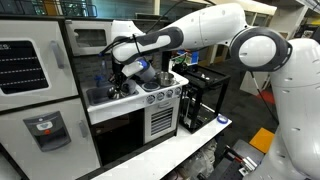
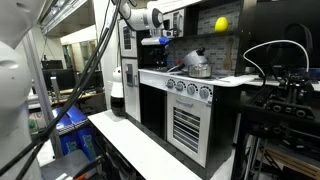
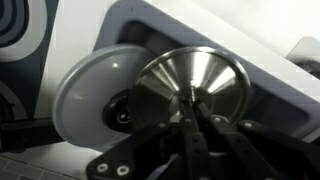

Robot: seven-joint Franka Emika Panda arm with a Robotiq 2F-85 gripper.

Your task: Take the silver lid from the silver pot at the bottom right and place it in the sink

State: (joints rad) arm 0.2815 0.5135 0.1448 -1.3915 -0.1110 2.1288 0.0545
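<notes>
A silver pot [image 2: 197, 66] stands on the toy kitchen [image 2: 190, 125] stove, a yellow ball [image 2: 221, 24] above, the robot arm [image 2: 148, 17] reaching in from the left.

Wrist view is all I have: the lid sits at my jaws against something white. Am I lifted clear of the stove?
Observer: Clear of it, but not lifted high. In an exterior view the gripper hangs low, close to the counter.
Operator: Where is the sink from here?
Observer: In an exterior view the sink lies just below and beside the gripper, on the side away from the stove knobs. I cannot tell if you are fully over the basin.
</notes>
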